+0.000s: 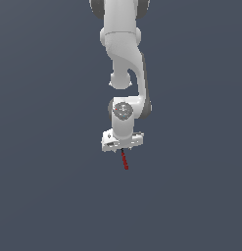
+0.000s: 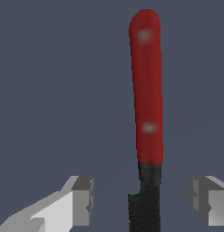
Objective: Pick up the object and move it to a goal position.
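The object (image 1: 125, 161) is a knife with a red handle and a black blade, lying on the flat grey ground. In the wrist view the object (image 2: 147, 90) fills the middle, its red part stretching away and its black end lying between my fingers. My white gripper (image 1: 121, 147) hangs directly over the black end, hiding most of it in the exterior view. The gripper (image 2: 143, 199) is open. One finger (image 2: 81, 199) and the other finger (image 2: 206, 201) stand on either side of the black part, with a gap on each side.
The ground (image 1: 44, 186) is a plain dark grey surface all around. The arm's links (image 1: 125, 54) rise above the gripper toward the exterior view's top.
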Available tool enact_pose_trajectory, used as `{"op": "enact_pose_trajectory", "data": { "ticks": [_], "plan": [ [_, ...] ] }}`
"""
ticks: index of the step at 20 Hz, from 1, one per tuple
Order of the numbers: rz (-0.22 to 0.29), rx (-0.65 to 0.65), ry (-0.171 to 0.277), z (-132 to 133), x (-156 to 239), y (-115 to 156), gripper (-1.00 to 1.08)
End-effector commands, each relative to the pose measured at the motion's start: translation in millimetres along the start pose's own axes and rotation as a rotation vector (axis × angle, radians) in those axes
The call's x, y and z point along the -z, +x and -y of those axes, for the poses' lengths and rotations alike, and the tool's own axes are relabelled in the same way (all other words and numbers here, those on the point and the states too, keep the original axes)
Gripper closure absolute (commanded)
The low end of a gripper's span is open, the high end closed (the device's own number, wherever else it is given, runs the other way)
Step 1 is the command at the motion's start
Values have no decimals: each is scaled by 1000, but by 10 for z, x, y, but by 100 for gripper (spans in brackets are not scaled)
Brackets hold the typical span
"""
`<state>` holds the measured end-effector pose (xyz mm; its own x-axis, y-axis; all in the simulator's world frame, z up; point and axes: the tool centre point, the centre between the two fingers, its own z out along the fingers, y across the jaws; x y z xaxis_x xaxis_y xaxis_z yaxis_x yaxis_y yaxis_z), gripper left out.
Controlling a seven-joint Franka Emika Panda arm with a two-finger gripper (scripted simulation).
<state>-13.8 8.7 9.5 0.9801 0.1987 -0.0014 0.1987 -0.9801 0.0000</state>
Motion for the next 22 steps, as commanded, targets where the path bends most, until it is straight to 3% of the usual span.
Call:
{"op": "enact_pose_trajectory", "data": {
  "ticks": [1, 13, 22],
  "plan": [
    [-1, 1, 0, 2, -17, 9, 108],
    [-2, 2, 0, -27, 16, 6, 108],
    [-2, 2, 0, -553, 250, -59, 108]
  ]
}}
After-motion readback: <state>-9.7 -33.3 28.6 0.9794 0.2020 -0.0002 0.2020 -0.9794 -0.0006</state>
